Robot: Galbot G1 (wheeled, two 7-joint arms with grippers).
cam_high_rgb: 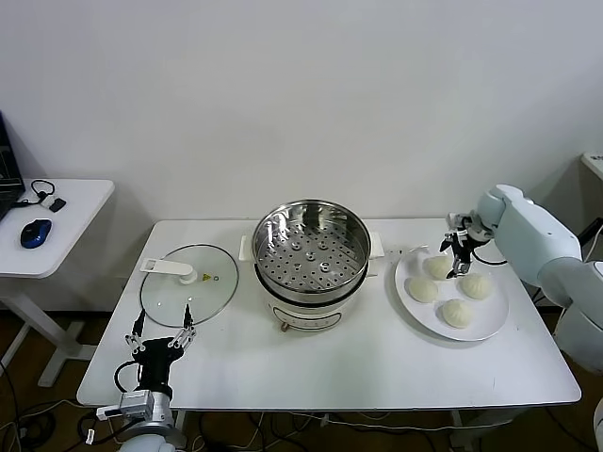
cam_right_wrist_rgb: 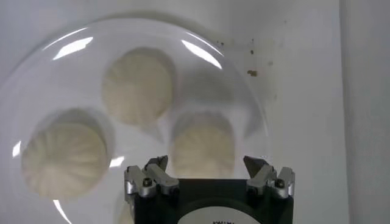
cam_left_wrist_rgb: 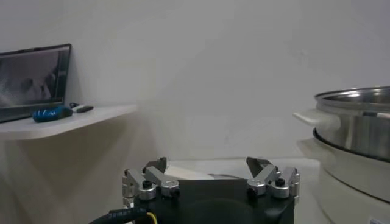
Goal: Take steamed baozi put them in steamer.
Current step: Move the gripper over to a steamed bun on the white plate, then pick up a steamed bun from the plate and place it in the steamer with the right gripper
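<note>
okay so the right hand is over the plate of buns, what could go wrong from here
1. The four baozi sit close together on the plate; the open right hand, hovering over the rear ones, might nudge a neighbour while closing on one.
2. The buns look soft, so a hard squeeze could dent one.
3. The steamer has a raised rim; a low carry could clip it.

The left hand idles near the glass lid.
</note>
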